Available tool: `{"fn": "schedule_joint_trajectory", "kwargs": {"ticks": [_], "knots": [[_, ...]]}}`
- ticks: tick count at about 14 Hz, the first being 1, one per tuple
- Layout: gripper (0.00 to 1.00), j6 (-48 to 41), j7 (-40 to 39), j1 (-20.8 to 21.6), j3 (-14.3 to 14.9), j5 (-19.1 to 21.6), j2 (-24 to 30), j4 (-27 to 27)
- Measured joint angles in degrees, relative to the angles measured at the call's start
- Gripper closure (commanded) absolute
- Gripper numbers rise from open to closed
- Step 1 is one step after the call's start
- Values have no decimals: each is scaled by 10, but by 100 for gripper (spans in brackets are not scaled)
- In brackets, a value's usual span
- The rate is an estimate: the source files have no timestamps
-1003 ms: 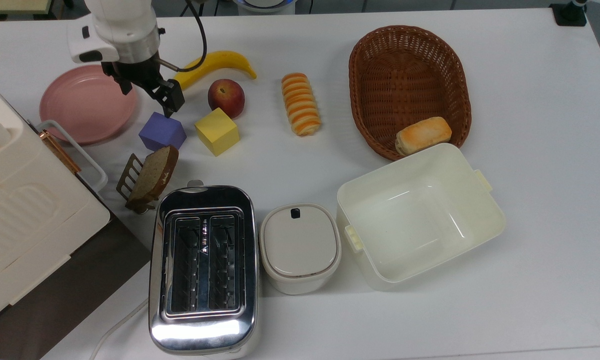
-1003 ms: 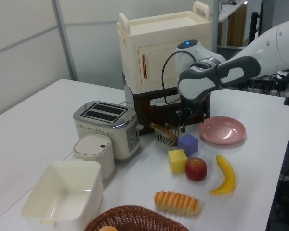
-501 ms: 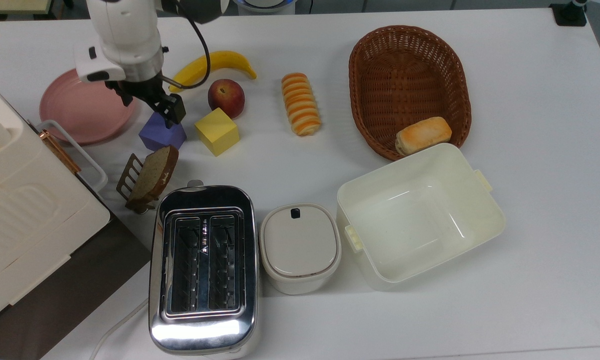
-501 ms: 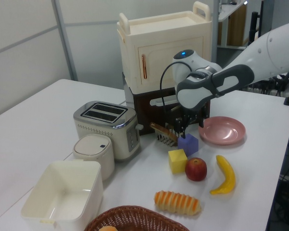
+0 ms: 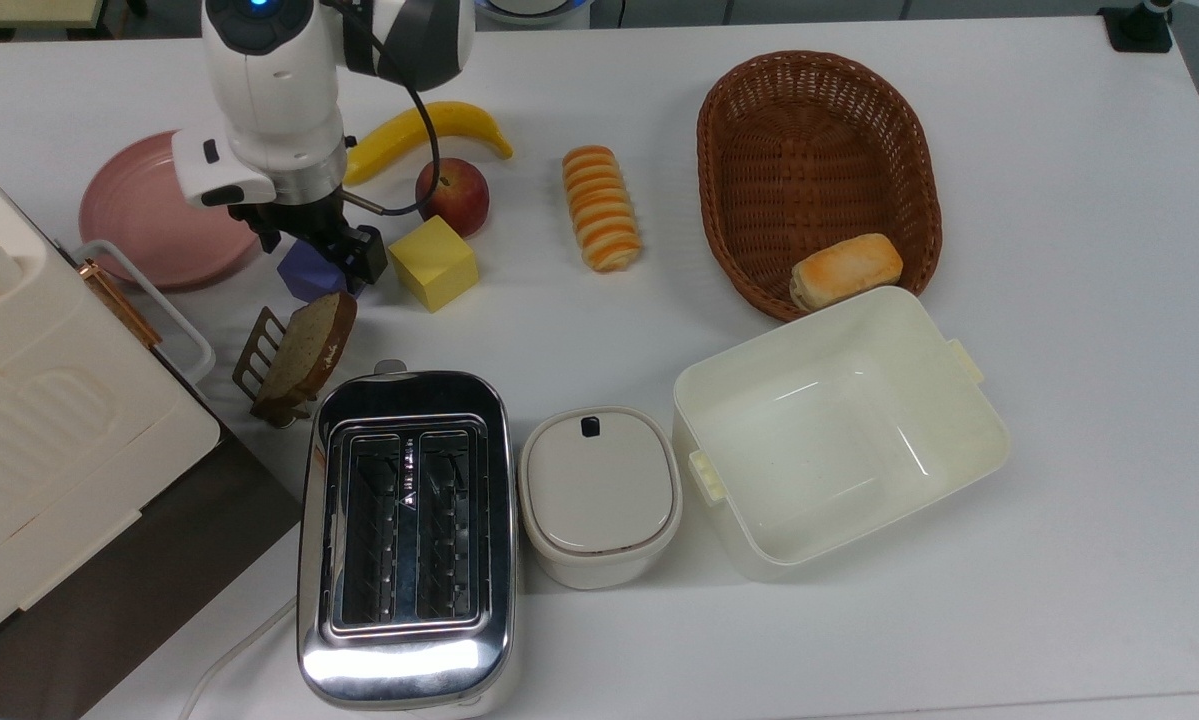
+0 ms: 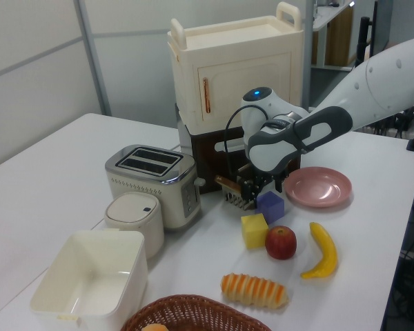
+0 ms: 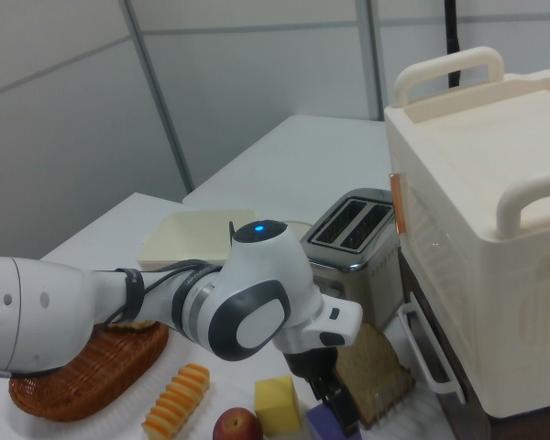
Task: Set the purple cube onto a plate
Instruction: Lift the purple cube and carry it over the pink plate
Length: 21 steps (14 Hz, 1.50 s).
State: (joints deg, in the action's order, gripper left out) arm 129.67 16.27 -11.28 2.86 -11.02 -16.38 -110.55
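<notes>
Going left to right in the top view, we've got a cream cabinet point(image 5: 49, 400) hanging over the table's point(image 5: 1059, 560) left edge, then the pink plate point(image 5: 149, 215) near the far left corner, bare. Next to it, on the top view's right, our gripper point(image 5: 319, 255) is down over the purple cube point(image 5: 304, 272). The cube sits on the table, just off the plate's rim, and the fingers stand either side of it; they're not squeezing it yet but still wide open. In the left view the cube point(image 6: 270, 205) is on the table between the plate point(image 6: 317, 187) and the toast rack point(image 6: 236, 193).

The rack with its bread slice point(image 5: 304, 345) is just on the near side of the cube, and the toaster point(image 5: 404, 540) sits by the near edge. A yellow cube point(image 5: 434, 263) is just beside the purple one, with an apple point(image 5: 454, 195) and banana point(image 5: 429, 135) behind it. Further along: a striped roll point(image 5: 599, 208), a small lidded box point(image 5: 599, 495), an open cream tub point(image 5: 839, 430), and a wicker basket point(image 5: 819, 150) with a bun point(image 5: 846, 270) in it.
</notes>
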Motion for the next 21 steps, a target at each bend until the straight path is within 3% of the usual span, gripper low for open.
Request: {"fn": "schedule_joint_trajectory", "kwargs": {"ticks": [5,9,10,18,21], "knots": [[0,0,0,4,0,0,-1,-2],[63,0,0,2,1,0,-2,-11],[67,0,0,1,1,0,-3,-11],[67,0,1,0,2,0,2,-10],[67,-24,1,-30,4,0,44,-11]]}}
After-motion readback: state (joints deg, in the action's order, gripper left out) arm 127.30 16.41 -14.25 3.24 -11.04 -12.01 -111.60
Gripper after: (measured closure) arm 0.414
